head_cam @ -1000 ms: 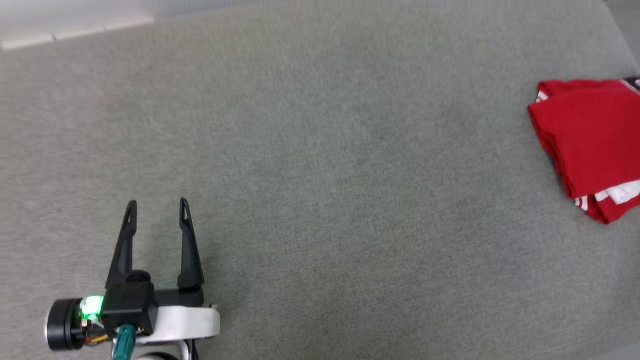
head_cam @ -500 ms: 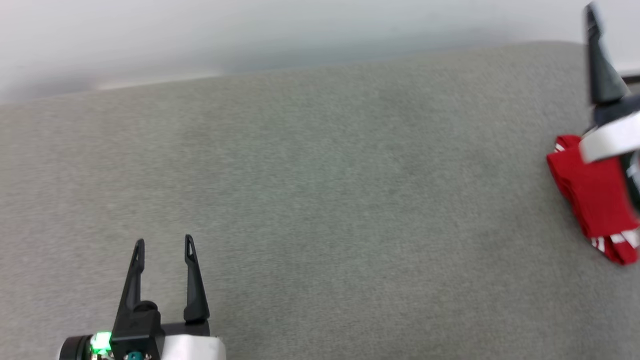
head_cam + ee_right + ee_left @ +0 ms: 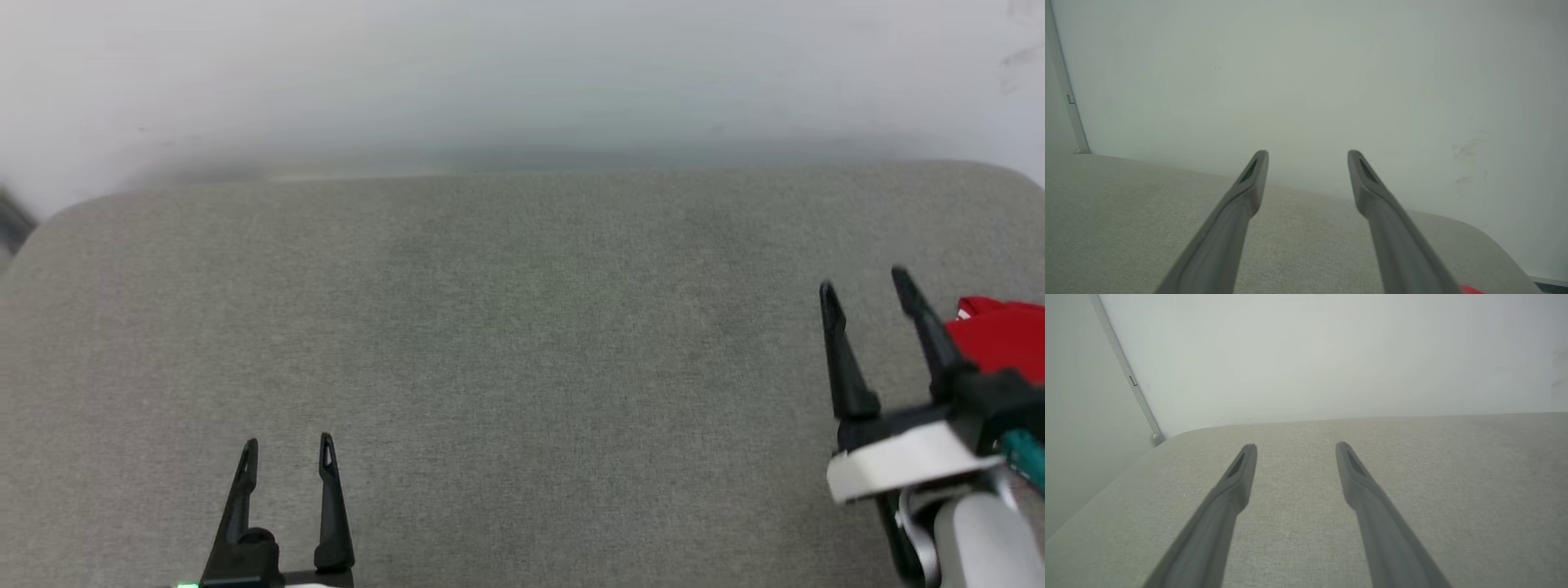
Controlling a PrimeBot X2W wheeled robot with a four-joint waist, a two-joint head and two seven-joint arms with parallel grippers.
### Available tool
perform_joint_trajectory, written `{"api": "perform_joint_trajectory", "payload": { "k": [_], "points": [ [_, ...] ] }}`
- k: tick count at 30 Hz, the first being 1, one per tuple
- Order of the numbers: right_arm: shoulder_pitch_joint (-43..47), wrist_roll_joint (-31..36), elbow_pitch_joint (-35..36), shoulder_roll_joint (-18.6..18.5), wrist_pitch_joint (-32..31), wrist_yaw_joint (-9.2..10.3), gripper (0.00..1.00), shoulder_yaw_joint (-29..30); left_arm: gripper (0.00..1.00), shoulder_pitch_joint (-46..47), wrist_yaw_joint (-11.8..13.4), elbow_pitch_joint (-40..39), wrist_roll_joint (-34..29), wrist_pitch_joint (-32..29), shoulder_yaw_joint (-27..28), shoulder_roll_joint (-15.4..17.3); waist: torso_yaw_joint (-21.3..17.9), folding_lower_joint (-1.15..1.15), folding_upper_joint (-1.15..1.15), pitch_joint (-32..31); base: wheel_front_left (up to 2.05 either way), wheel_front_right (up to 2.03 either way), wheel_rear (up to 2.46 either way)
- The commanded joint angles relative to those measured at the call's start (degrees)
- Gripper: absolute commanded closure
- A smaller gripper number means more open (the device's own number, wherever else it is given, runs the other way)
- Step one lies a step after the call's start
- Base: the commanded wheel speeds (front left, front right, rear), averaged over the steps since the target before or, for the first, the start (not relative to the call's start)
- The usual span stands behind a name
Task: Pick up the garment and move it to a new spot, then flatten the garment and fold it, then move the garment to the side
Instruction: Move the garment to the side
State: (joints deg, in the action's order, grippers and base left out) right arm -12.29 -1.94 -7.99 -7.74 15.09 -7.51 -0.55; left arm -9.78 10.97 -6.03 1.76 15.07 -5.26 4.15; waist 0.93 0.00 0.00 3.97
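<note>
The garment [image 3: 1000, 347] sits way over at the right edge of the head view. It's a red lump with a tiny bit of white at its far-left corner, lying on the grey fabric surface [image 3: 522, 327]. You only get a piece of it, since the frame cuts it off and the right arm's dark wrist block covers its near side, so I can't tell how neatly it's lying. The right gripper [image 3: 864, 283] is just to the left of it, with both dark fingers spread wide, nothing between them, pointing toward the far wall and leaning a bit left. Its right-hand finger lines up with the garment's left edge in that view, and I honestly can't tell if it touches. In the right wrist view the same spread fingers hang over the grey fabric, and a thin red sliver pokes in at the bottom right corner. There are also a few faint scuff marks [image 3: 1466, 151] on the pale wall [image 3: 522, 82] behind. The left gripper [image 3: 287, 443] is down at the near left, well apart from the garment, its fingers also parted and empty. Its wrist view shows them over bare grey fabric near the rounded far-left corner, where a thin grey strip [image 3: 1126, 379] runs down the wall.
</note>
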Motion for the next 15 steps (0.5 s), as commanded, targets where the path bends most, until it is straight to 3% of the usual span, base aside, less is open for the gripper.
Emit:
{"api": "perform_joint_trajectory", "payload": {
  "k": [1,15],
  "points": [
    [3.04,-0.56,0.74,1.06,0.07,0.05,0.0,0.67,0.0,-0.96,-0.33,0.37,0.05,0.12,0.05,-0.16,0.86,0.0,0.0,-1.31,0.0,0.0,0.0],
    [18.56,-2.57,5.57,4.77,0.08,0.05,0.0,3.01,0.0,-4.05,-2.38,2.12,0.74,0.12,1.34,-0.32,1.49,0.0,0.0,-5.03,0.0,0.0,0.0]
  ]
}}
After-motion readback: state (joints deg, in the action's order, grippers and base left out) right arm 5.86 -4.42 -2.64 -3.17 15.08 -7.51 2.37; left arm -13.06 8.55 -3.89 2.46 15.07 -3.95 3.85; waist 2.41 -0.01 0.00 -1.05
